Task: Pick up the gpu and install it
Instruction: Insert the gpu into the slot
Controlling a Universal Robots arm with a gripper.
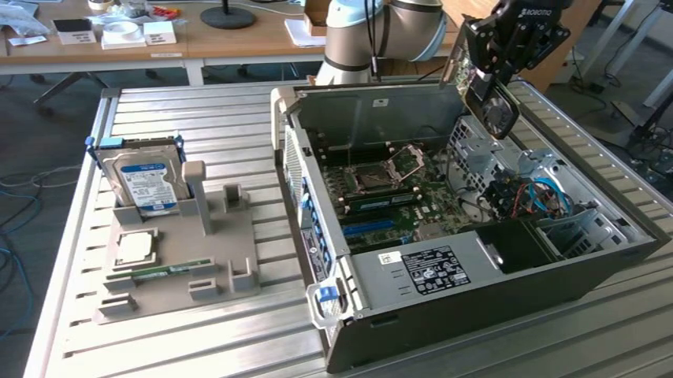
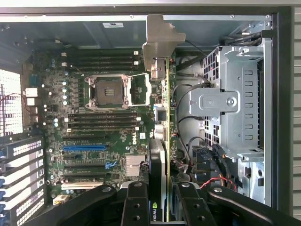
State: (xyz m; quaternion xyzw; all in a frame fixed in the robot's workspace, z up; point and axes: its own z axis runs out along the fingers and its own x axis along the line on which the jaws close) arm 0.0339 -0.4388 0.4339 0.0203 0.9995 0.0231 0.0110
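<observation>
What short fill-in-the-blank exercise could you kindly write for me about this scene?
1. The black gripper is ____ on the thin greenish-brown gpu card with the silver end bracket.
2. The gpu card is held ____ the open black computer case, not yet seated in a slot.
3. The blue-labelled silver hard drive stands in a grey holder on the exterior view's ____ of the case.

Missing words: shut; above; left.

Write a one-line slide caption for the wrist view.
Jaws shut on the gpu, held edge-on over the open computer case, silver bracket farthest from them, motherboard and CPU socket beneath.
</observation>
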